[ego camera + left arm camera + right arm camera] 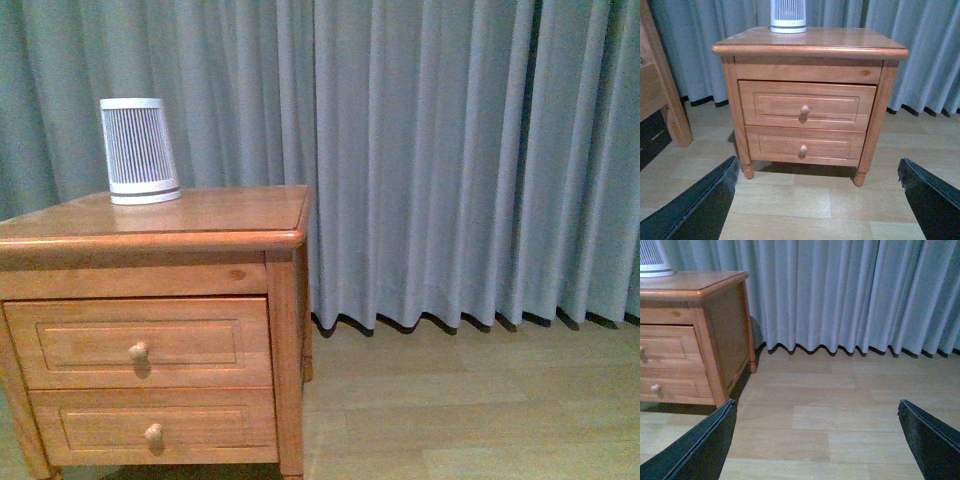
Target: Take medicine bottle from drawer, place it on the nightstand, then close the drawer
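Left wrist view looks squarely at the nightstand (840, 39). Its upper drawer (775, 104) is shut, so the medicine bottle is unseen, presumably inside. The knob (805, 109) lies straight ahead of the left gripper (816, 167), jaws spread wide and empty. The right gripper (816, 407), equally spread, faces the floor (840, 390) beside the nightstand, so the left looks better placed.

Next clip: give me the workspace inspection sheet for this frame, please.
Surface: nightstand top glossy, one item on it.
Job's things: drawer shut; medicine bottle not visible.
Clutter: white ribbed cylinder at the back of the top.
Grippers: left gripper and right gripper open, empty, short of the nightstand.
Cables: nothing seen.
Surroundings: grey curtain, wood-look floor, another wooden piece near the nightstand in the left wrist view.
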Controlling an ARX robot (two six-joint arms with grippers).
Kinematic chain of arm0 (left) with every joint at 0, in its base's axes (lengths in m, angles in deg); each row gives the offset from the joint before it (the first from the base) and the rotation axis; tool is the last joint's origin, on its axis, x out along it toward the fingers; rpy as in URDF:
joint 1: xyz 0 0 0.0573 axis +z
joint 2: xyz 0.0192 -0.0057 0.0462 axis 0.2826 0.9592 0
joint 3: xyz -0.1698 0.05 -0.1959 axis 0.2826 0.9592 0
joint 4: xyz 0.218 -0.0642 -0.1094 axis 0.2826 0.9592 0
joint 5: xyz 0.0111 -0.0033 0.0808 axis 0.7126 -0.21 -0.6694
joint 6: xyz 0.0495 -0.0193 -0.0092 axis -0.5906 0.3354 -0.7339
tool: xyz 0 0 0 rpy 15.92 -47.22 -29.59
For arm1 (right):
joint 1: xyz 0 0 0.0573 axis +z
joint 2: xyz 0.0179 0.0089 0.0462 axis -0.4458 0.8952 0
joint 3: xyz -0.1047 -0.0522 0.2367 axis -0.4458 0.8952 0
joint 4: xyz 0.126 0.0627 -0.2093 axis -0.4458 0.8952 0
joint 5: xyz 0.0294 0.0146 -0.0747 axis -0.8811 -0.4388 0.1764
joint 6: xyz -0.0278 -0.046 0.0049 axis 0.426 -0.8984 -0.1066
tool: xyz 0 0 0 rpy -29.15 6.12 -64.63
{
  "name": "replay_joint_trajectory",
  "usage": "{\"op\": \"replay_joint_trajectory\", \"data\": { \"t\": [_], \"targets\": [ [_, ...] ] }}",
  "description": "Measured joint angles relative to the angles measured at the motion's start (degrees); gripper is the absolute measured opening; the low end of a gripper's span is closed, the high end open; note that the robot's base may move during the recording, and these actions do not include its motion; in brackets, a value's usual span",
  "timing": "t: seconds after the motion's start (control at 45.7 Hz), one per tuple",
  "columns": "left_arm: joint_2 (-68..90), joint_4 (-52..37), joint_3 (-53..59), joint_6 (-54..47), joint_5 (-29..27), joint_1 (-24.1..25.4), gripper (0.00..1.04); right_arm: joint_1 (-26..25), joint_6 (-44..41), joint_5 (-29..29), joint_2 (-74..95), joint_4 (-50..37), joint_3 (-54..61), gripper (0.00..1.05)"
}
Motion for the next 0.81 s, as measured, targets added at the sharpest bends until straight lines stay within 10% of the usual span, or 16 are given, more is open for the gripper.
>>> {"op": "replay_joint_trajectory", "data": {
  "t": [0.591,0.7,0.81],
  "targets": [
    [0.22,0.31,-0.07,0.13,-0.22,-0.07,0.98,0.0,0.0,0.0,0.02,0.0,0.0,0.98],
    [8.83,12.9,-4.61,3.89,-3.17,-1.36,0.98,0.0,0.0,-0.02,0.02,0.0,0.0,0.98],
    [17.99,4.31,-4.61,4.33,-0.76,-0.55,0.98,0.0,0.0,0.0,0.02,0.0,0.0,0.98]
  ]
}}
